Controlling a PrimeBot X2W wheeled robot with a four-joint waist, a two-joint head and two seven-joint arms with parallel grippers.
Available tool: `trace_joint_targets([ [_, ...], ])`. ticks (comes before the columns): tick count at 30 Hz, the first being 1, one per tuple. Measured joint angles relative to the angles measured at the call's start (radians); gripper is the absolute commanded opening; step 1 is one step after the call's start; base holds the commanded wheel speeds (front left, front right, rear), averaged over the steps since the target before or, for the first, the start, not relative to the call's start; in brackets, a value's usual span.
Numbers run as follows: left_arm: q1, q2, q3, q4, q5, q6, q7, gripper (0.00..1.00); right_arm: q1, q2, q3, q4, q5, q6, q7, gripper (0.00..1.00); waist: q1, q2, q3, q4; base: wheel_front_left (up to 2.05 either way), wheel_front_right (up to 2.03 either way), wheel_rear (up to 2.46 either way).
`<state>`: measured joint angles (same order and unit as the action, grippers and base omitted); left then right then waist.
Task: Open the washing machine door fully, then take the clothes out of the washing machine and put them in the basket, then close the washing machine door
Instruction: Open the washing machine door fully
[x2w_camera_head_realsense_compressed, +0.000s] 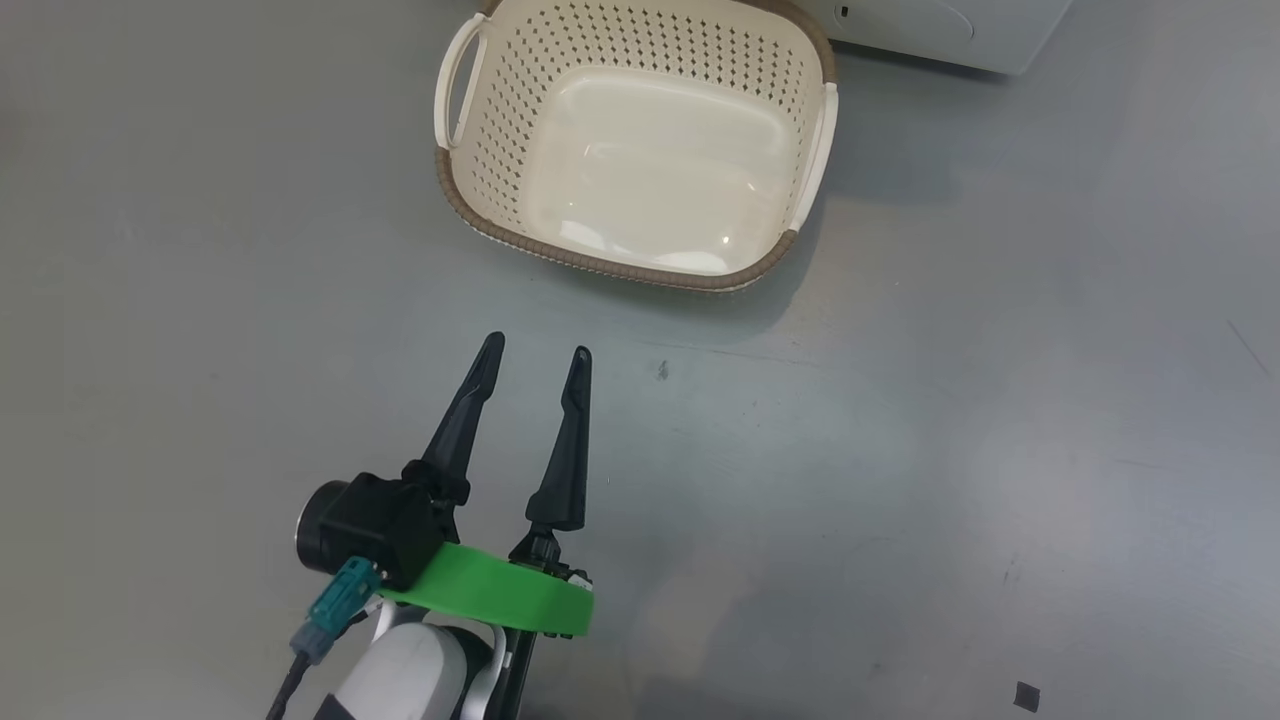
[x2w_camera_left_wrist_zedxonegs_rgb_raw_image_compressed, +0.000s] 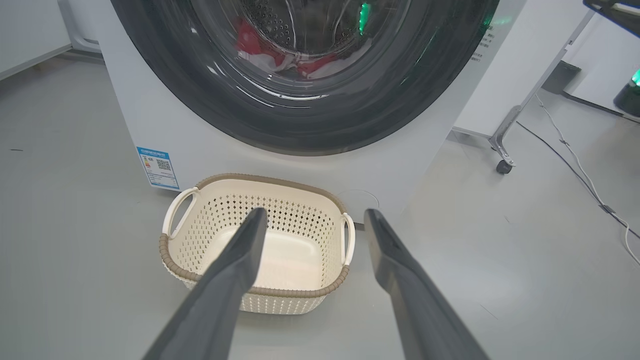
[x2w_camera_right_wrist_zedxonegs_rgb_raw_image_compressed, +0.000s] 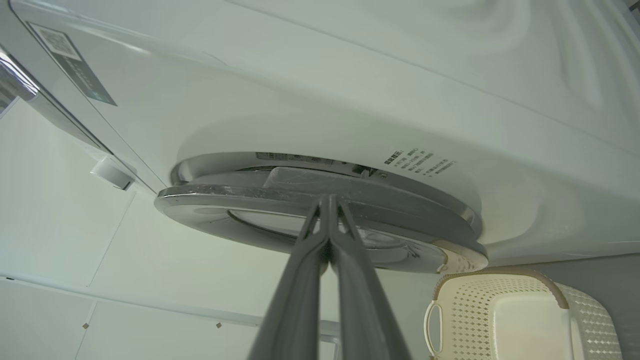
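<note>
The left gripper (x2w_camera_head_realsense_compressed: 537, 347) hovers over the grey floor (x2w_camera_head_realsense_compressed: 950, 420) with its two fingers spread wide and nothing between them. The basket (x2w_camera_head_realsense_compressed: 620, 272) stands on the floor at about 1 o'clock from it, just in front of the washing machine (x2w_camera_left_wrist_zedxonegs_rgb_raw_image_compressed: 200, 140). In the left wrist view the washing machine door (x2w_camera_left_wrist_zedxonegs_rgb_raw_image_compressed: 300, 137) is at 12 o'clock above the basket, and the red clothes (x2w_camera_left_wrist_zedxonegs_rgb_raw_image_compressed: 250, 40) lie behind its glass, inside the drum. The right gripper (x2w_camera_right_wrist_zedxonegs_rgb_raw_image_compressed: 327, 200) is closed with its fingers pressed together on nothing, and its tips are at the door's edge, though I cannot tell if they touch it.
</note>
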<state>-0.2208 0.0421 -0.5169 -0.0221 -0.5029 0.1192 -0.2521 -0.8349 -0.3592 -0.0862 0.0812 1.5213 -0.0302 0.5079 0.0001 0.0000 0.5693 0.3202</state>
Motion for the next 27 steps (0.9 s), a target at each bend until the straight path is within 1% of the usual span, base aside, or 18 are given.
trace_joint_targets([
  [6, 0.0, -0.001, -0.016, -0.013, -0.007, 0.0, 0.0, 1.0, -0.091, -0.026, 0.019, 0.009, -0.004, -0.044, 0.029, 0.0, -0.0001, 0.0, 0.019, 0.018, 0.0, 0.0, 0.0],
  [11, -0.001, -0.001, -0.022, -0.026, -0.016, 0.0, 0.0, 1.0, -0.17, -0.037, 0.039, 0.009, -0.01, -0.069, 0.052, 0.0, -0.0001, 0.0, 0.043, 0.034, 0.0, 0.0, 0.0],
  [18, -0.008, -0.002, -0.046, -0.046, -0.032, 0.0, 0.0, 1.0, -0.238, -0.065, 0.054, 0.037, -0.036, -0.083, 0.07, 0.0, -0.0001, 0.0, 0.077, 0.067, 0.0, 0.0, 0.0],
  [27, -0.01, -0.005, -0.065, -0.06, -0.06, 0.0, 0.0, 1.0, -0.315, -0.065, 0.091, 0.085, -0.037, -0.089, 0.108, 0.0, -0.0001, 0.0, 0.113, 0.124, 0.0, 0.0, 0.0],
])
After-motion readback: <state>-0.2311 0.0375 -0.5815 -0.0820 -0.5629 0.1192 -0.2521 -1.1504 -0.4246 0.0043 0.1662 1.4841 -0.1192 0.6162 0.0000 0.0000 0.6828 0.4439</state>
